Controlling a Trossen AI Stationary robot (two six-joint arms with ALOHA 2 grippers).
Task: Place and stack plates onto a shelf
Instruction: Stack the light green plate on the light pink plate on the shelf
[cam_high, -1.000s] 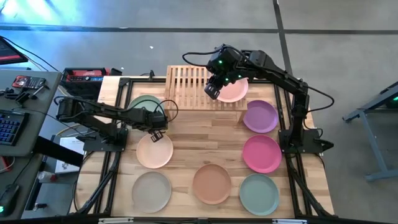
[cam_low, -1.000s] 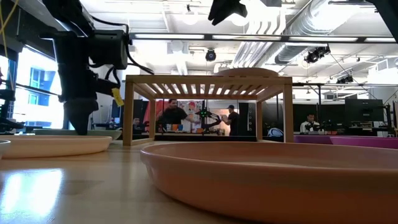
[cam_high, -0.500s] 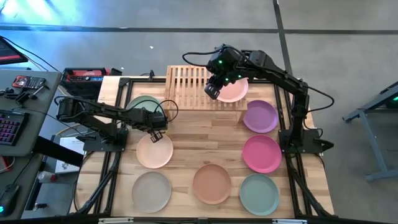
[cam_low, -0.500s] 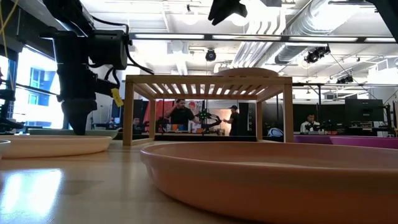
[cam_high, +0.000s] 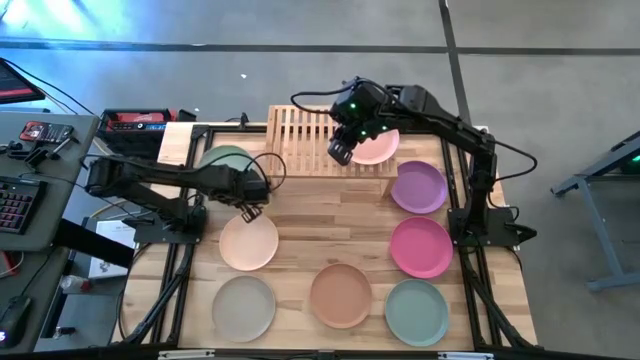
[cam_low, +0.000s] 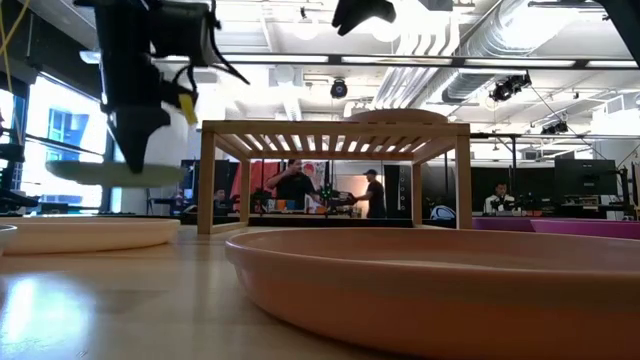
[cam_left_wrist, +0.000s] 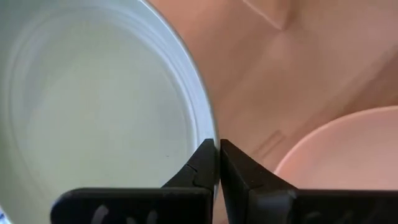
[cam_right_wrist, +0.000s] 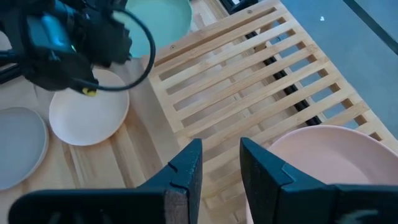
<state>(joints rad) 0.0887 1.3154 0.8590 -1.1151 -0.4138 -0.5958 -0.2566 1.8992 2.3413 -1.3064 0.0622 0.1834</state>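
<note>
Wooden table (cam_high: 300, 215), green plate (cam_low: 108, 172) lifted, no legible writing

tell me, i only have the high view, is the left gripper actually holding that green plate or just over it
Observer: Holding it. In the left wrist view the left gripper is shut on the green plate, at its rim.
Operator: is it off the table
Observer: Yes. The low view shows the green plate hanging clear above the table.
Operator: and the right one
Observer: The right gripper is open above the shelf, holding nothing; the pink plate lies on the slats beside it.
</note>
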